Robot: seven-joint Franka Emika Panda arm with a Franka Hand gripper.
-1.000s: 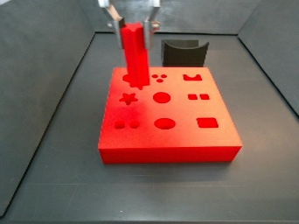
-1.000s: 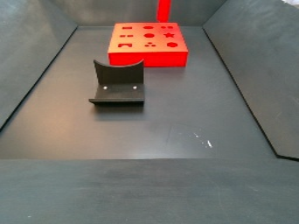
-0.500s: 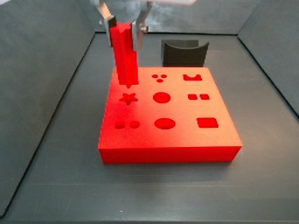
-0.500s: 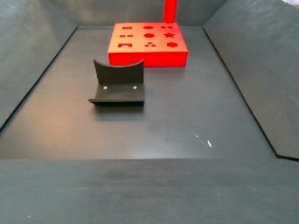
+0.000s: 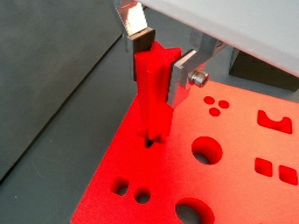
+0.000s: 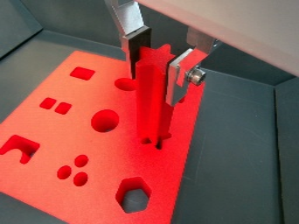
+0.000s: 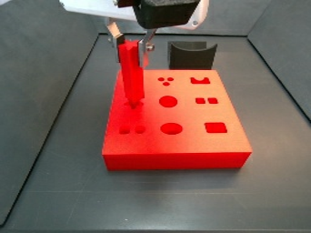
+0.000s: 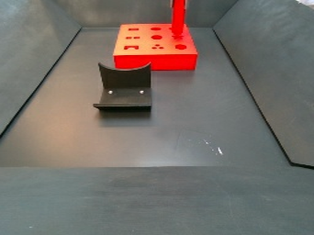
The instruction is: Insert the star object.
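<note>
The block [image 7: 174,123] sits on the dark floor [image 8: 172,138] near the far wall in a side view, with bare floor in front. It is flat, bright red plastic, cut with shaped holes. The gripper [image 5: 163,58] clamps the peg [image 6: 151,101] — slim, upright — its lower end at the star hole near the block's edge. The holder [image 8: 123,88] stands apart.

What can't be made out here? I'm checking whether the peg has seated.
- Long bright red plastic peg: its tip, red against the flat red block with shaped holes, is lost in every view; seating unclear.
- Star hole: mostly hidden behind the peg.
- Gripper: cut off by the top edge in a side view.
- Dark grey curved holder: partly behind the block.
</note>
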